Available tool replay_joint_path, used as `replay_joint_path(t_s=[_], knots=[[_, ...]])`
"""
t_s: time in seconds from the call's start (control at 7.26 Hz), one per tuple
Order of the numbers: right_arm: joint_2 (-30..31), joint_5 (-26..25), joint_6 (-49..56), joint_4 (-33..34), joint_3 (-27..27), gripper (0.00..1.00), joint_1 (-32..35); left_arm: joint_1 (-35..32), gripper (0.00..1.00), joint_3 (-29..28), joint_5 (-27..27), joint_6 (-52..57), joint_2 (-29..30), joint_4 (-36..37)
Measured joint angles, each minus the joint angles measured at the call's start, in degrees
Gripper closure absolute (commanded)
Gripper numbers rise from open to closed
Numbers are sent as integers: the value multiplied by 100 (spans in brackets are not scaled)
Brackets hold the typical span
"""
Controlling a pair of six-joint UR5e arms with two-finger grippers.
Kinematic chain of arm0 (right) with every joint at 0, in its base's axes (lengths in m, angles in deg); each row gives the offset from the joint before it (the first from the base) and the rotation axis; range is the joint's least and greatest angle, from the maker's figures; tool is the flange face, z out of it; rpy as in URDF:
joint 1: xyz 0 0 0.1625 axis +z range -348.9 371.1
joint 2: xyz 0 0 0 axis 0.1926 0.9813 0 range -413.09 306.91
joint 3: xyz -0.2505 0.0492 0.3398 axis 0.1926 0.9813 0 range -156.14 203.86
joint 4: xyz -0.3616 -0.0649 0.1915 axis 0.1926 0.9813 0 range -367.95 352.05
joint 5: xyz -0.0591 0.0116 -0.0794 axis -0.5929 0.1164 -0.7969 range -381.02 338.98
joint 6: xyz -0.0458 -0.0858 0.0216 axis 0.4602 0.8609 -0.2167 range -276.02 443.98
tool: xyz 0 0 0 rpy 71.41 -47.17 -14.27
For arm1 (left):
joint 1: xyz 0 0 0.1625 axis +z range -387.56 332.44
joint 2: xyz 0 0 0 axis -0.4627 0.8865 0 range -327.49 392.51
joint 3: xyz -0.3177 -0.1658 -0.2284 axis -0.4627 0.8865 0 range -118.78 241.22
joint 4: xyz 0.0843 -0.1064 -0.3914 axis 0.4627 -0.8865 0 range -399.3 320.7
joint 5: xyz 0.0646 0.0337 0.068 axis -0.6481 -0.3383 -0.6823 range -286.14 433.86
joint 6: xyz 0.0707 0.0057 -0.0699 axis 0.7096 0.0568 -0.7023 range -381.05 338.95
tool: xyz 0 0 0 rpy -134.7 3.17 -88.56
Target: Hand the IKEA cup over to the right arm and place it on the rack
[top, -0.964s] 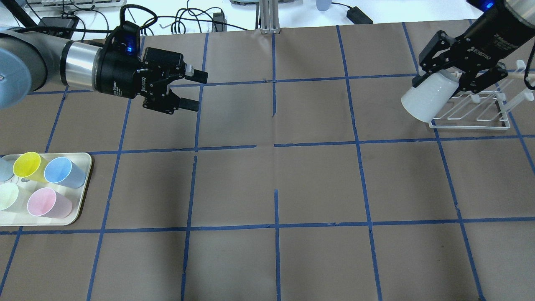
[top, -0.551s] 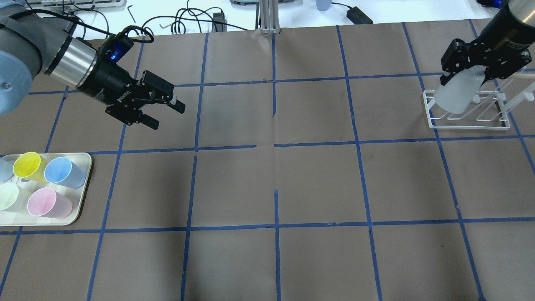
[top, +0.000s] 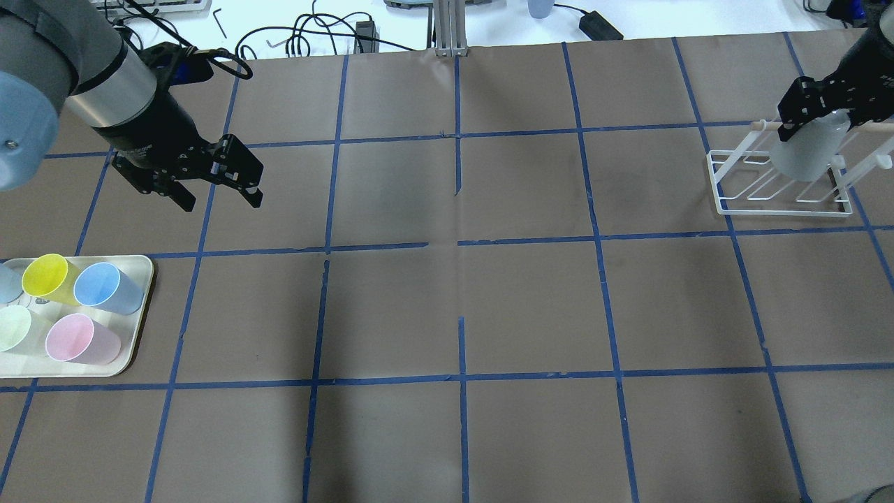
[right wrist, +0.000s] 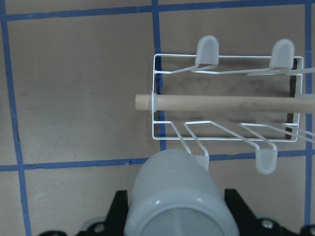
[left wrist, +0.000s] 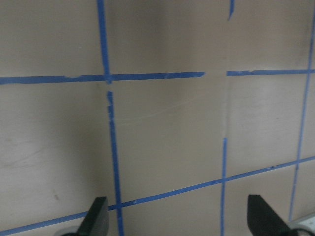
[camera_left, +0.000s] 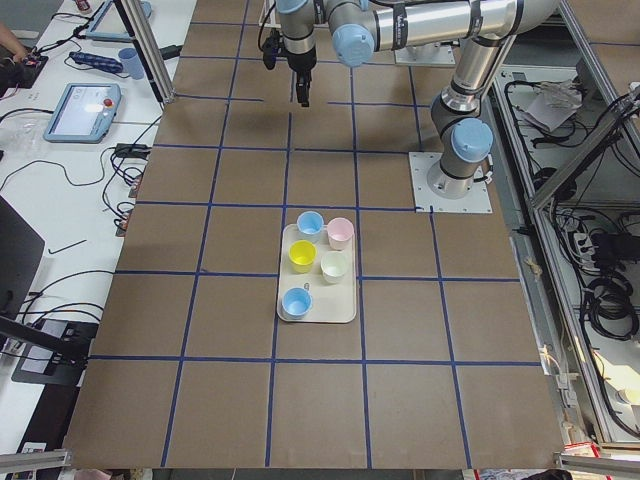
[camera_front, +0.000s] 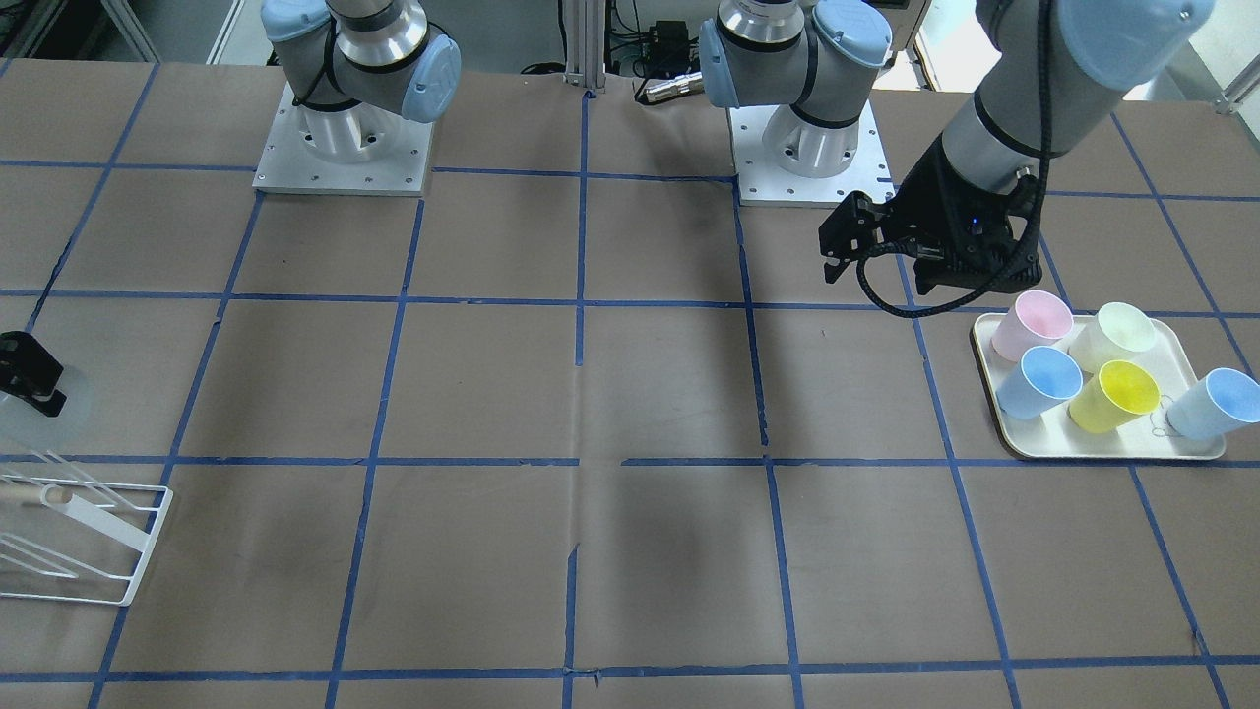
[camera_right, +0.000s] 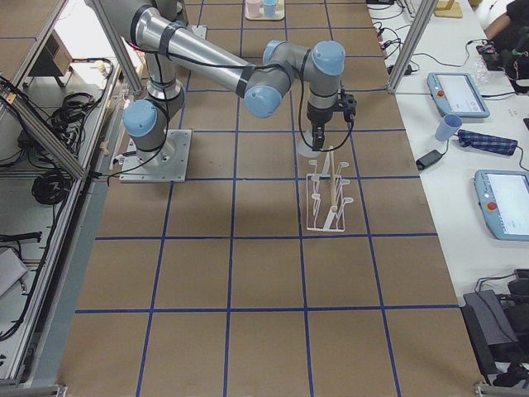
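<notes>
**Cup turned mouth-down over the rack; release pending**

1. Change of state. One second ago the right gripper (top: 816, 127) carried the IKEA cup (top: 803, 155) tilted, its mouth aimed out past the end of the rack (top: 782, 207). The cup has since swung in over the rack and rotated to stand inverted. Over the same interval the left gripper (top: 222, 200) has pulled back from the table centre toward the tray (top: 136, 332) and now points down at bare table.

2. Gripper state. The right gripper's fingers are closed on the cup's sides near its base. The left gripper's fingers are spread wide, with nothing between them.

3. Meaning for the task. The hand-over appears complete. What probably remains is to lower the cup onto a prong and let go.

4. Cup location. The cup hangs over the end of the rack, above the near row of prongs (right wrist: 266, 162) and beside the dowel (right wrist: 221, 102). Whether a prong is already inside the cup cannot be told.

5. Orientation. The long axis runs near vertical. The closed base faces up toward the wrist, and the mouth points down at the rack.
</notes>
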Motion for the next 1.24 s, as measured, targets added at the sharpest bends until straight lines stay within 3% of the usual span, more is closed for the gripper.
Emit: replay_joint_path(t_s=[0.28,0.83,0.96,1.1,1.24], knots=[[-171,-5,101,225,-8,74,-22,-521,0,-380,-491,-353,17,5],[-250,-11,147,741,-395,67,-29,-513,0,-660,-22,-385,-92,-25],[-277,-11,165,877,-475,50,-32,-402,0,-677,6,-381,-105,-23],[-311,-10,185,953,-516,8,-36,-328,0,-691,4,-392,-109,-31],[-337,0,191,986,-533,0,-45,-297,0,-696,1,-418,-103,-45]])
